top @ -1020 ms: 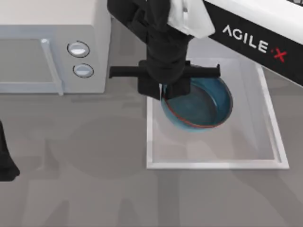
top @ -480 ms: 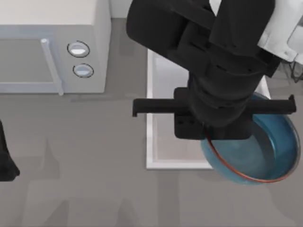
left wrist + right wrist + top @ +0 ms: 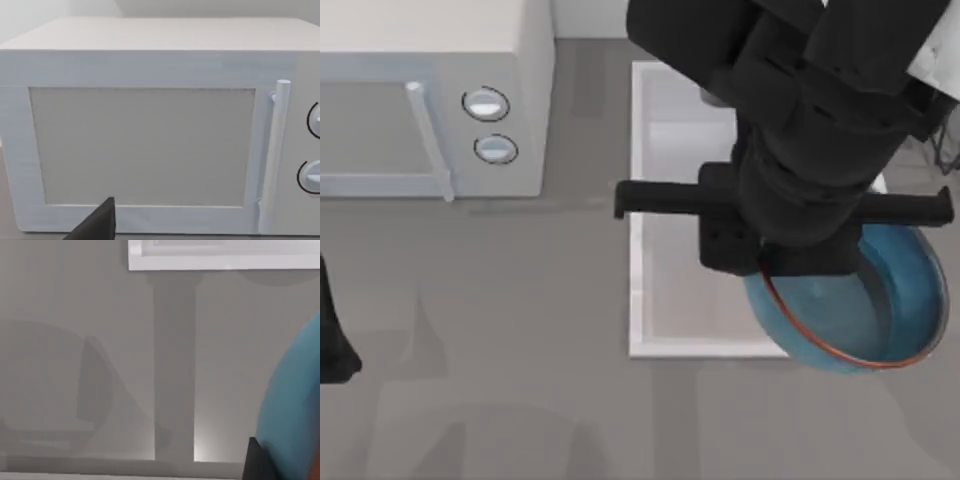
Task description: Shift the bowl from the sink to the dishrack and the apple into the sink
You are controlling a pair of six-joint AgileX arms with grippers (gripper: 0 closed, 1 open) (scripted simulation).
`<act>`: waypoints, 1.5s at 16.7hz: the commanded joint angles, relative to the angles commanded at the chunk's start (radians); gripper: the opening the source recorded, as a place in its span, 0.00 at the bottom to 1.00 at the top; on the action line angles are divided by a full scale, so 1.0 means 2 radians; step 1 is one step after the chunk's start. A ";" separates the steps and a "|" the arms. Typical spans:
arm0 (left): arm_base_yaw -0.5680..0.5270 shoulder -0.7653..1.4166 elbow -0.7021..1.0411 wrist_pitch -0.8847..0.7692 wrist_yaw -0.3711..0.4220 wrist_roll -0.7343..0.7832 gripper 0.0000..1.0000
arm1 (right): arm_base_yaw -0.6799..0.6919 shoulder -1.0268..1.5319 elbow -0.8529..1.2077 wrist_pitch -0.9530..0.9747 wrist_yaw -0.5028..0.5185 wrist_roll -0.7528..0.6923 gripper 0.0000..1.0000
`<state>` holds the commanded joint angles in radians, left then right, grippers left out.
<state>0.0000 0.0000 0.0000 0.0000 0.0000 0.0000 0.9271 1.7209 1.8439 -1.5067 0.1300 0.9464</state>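
The blue bowl (image 3: 865, 315) with its reddish-brown rim hangs tilted in the air, above the sink's front right corner. My right gripper (image 3: 767, 278) is shut on the bowl's left rim, under the big black arm. In the right wrist view the bowl (image 3: 295, 405) curves up beside a dark fingertip (image 3: 257, 462). The white sink (image 3: 638, 200) lies below, its right part hidden by the arm. My left arm (image 3: 330, 340) is parked at the table's left edge. The apple and the dishrack are out of view.
A white microwave (image 3: 430, 90) with two round knobs stands at the back left, and faces the left wrist camera (image 3: 150, 145). Grey tabletop (image 3: 520, 380) spreads across the front. Thin dark wires (image 3: 948, 140) show at the right edge; I cannot tell what they belong to.
The right gripper has lifted the bowl out of the sink and carried it right and toward the front. In the last half second it moved only slightly. The left arm stayed still.
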 joint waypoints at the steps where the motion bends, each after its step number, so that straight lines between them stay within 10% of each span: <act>1: 0.000 0.000 0.000 0.000 0.000 0.000 1.00 | -0.019 -0.011 -0.010 0.021 -0.012 -0.015 0.00; 17: 0.000 0.000 0.000 0.000 0.000 0.000 1.00 | -0.606 -0.200 -0.240 0.687 -0.248 -0.417 0.00; 25: 0.000 0.000 0.000 0.000 0.000 0.000 1.00 | -0.673 -0.206 -0.260 0.749 -0.263 -0.465 0.00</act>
<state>0.0000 0.0000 0.0000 0.0000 0.0000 0.0000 -0.4185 1.3090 1.3235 -0.0078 -0.3967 0.0168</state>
